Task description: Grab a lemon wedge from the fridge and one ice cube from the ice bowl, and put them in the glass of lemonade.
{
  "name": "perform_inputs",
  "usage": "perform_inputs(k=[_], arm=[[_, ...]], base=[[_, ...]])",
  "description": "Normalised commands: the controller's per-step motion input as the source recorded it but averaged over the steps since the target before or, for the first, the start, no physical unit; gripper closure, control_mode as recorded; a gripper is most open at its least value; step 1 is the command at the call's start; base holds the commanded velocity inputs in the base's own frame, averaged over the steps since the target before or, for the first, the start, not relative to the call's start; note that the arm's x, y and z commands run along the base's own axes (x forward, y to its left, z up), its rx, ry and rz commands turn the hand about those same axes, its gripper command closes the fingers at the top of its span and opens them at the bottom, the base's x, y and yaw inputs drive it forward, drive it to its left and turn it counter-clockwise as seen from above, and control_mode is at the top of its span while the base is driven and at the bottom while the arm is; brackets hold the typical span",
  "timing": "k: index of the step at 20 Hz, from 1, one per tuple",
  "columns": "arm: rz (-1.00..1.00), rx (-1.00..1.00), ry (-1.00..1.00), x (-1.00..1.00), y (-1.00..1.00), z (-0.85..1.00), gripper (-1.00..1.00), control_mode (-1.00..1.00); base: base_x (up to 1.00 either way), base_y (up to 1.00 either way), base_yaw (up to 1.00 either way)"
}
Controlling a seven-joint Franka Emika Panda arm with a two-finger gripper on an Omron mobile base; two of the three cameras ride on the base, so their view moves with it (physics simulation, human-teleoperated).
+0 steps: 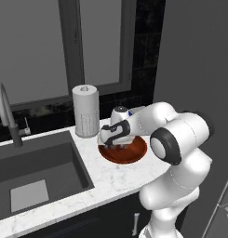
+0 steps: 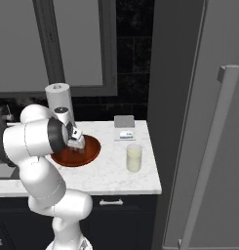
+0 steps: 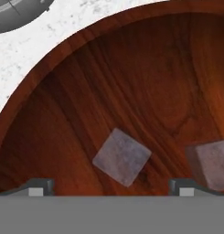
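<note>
The scene is a dark kitchen with a white marble tabletop [image 2: 116,176], a grey window behind it and the tall grey fridge [image 2: 209,146] closing off the tabletop's right end.

The ice bowl [image 1: 134,151] sits near the middle of the tabletop's depth, just right of the sink [image 1: 36,176] and in front of the paper-towel roll [image 1: 85,110]. In the hand view an ice cube [image 3: 122,156] lies on the bowl's floor, turned diamond-wise, between the two finger tips and slightly ahead of them. A second ice cube [image 3: 210,163] lies off to one side, close to one tip.

The gripper [image 3: 109,187] hovers low inside the bowl with its jaws spread wide and nothing between them. The glass of lemonade [image 2: 134,157] stands toward the tabletop's front right corner, well apart from the bowl.

Judgement: the step in hand is the pick of one ice cube. The next move calls for a short descent so the tips straddle the centred cube, then a closure. Because the cube sits corner-on to the jaws, it may twist or slip as they close, and the neighbouring cube should be kept out of the grip.

Limits of observation: in both base views the arm's own body covers part of the bowl, so the cubes cannot be made out there. No lemon wedge can be found, and whether the glass already holds one cannot be told. The fridge door appears shut. The small item on the pad [image 2: 125,135] behind the glass is too small to identify.
</note>
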Motion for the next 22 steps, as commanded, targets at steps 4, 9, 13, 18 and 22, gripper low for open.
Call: perform_inputs(k=[4,9,13,18,22], arm=[[0.0,0.03,-0.09,0.0,0.0,0.0,-1.0,-1.0],[0.0,0.04,-0.09,0.02,0.0,-0.06,-1.0,-1.0],[0.0,0.0,0.0,0.0,0.0,-0.21,-1.0,-1.0],[0.0,0.0,0.0,0.05,-0.1,-0.04,-1.0,-1.0],[0.0,0.01,0.0,0.23,-0.05,0.0,-1.0,-1.0]], base=[[0.0,0.0,0.0],[0.0,0.0,0.0],[0.0,0.0,0.0],[0.0,0.0,0.0],[0.0,0.0,0.0]])
